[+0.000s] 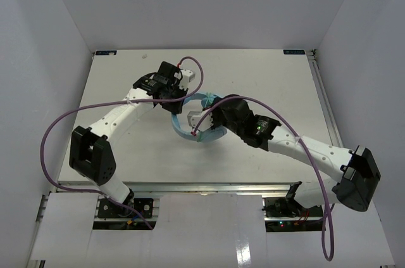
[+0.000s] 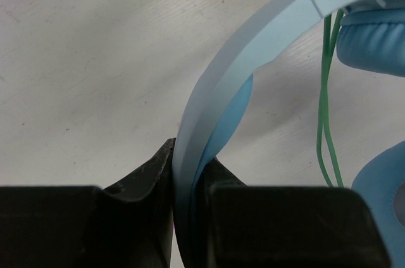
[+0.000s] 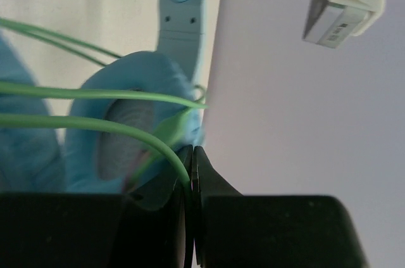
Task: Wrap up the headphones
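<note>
The light blue plastic over-ear headphones (image 1: 209, 136) sit mid-counter between the two arms, over the white counter (image 1: 266, 71). The left gripper (image 2: 190, 166) has its jaws closed tight on the flat, curved headband (image 2: 253, 52), gripping it across its thin width. The right gripper (image 3: 192, 160) has its jaws all but shut, and the thin pale-green cable (image 3: 95, 94) appears to be pinched between them beside a padded earcup (image 3: 85, 135). The exact contact point is hard to make out in the right wrist view.

The headphones are likely light, with a stiff but springy band that gives a firm, smooth hold. The earcups are soft and would squash under pressure, so they are poor places to grip. The cable is limp and slick, likely to slide through closed jaws and sag into loose loops. It is best taken near its free end and kept under gentle tension, since a hard pull could strain its joint at the earcup.
</note>
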